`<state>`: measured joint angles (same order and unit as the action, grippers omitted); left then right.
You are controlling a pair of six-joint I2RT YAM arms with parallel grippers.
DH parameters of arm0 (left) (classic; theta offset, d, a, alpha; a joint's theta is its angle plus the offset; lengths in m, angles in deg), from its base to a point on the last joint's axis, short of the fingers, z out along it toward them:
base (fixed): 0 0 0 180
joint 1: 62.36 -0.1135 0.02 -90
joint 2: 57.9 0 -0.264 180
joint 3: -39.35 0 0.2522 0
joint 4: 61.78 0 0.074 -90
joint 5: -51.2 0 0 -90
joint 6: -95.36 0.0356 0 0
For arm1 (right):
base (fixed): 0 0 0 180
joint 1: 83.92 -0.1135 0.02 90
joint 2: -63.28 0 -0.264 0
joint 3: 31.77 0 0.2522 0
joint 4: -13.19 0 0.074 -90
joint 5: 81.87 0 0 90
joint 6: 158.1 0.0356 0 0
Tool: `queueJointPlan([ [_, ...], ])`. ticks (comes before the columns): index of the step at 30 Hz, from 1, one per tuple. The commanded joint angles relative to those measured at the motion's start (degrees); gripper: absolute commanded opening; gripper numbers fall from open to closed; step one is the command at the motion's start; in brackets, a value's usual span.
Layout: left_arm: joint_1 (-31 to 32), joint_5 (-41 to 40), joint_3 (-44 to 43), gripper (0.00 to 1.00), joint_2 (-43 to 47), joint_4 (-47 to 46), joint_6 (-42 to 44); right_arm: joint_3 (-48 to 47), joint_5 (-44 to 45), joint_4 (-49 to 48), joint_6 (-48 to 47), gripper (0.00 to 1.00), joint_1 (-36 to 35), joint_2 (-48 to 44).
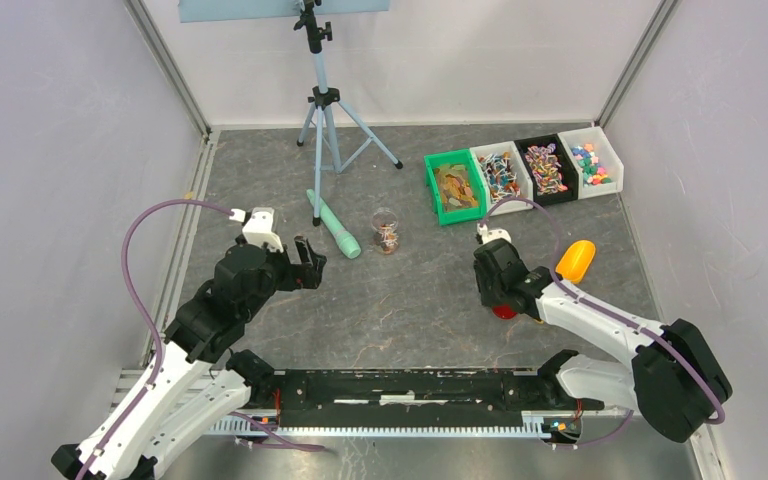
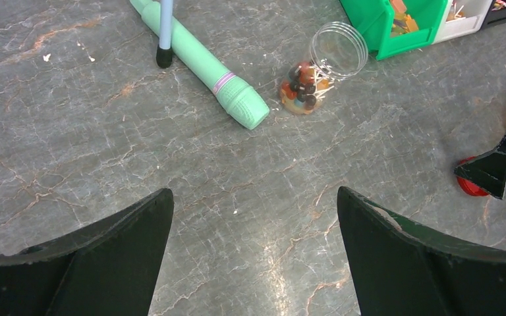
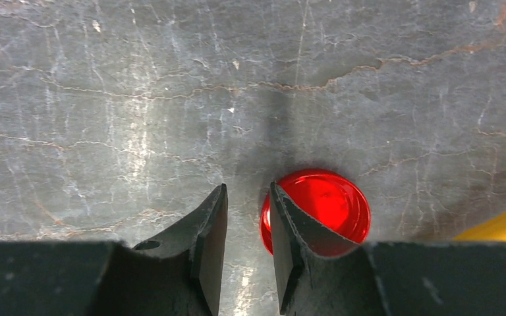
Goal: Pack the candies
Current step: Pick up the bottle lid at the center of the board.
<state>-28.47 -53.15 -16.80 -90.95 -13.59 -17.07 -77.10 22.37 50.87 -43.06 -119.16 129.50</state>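
Candies (image 1: 387, 238) in mixed colours sit at the bottom of a clear, open jar (image 2: 338, 49) on the table's middle; more candies (image 1: 546, 167) fill the bins at the back right. My left gripper (image 2: 253, 191) hangs wide open over bare table, short of the jar, holding nothing. A red round lid (image 3: 329, 201) lies flat under my right gripper (image 3: 247, 186). Its jaws stand a narrow gap apart. The right finger (image 3: 290, 230) overlaps the lid's left part, and mostly bare table shows between the jaws. From above, the right gripper (image 1: 500, 300) covers most of the lid (image 1: 505, 312).
Four bins stand in a row at the back right: green (image 1: 438, 190), white (image 1: 484, 153), black (image 1: 532, 142), white (image 1: 610, 150). An orange scoop (image 1: 575, 260) lies just right of the right gripper. A mint-green tool (image 1: 333, 224) and a tripod (image 1: 325, 110) stand left of the jar.
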Motion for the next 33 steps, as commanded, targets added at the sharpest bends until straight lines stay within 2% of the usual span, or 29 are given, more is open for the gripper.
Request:
queueJointPlan([
  [1,0.05,1.27,-0.24,1.00,-0.16,-0.34,2.73,-1.13,3.64,1.53,-1.03,0.36,-0.11,-0.74],
  [9,0.04,1.49,-0.07,1.00,0.26,-0.38,2.66,1.22,5.00,0.25,-0.47,0.39,-0.15,-0.12],
  [22,0.08,1.60,0.07,1.00,0.80,-0.37,2.49,2.63,4.14,-2.11,-0.62,0.38,-0.17,1.62],
  [27,0.08,1.67,0.11,1.00,0.89,-0.34,2.48,3.35,3.23,-2.79,-0.60,0.33,-0.15,1.33],
  [33,0.04,1.64,0.09,1.00,0.73,-0.39,2.42,3.03,2.00,-2.83,-0.83,0.15,-0.18,-0.42],
])
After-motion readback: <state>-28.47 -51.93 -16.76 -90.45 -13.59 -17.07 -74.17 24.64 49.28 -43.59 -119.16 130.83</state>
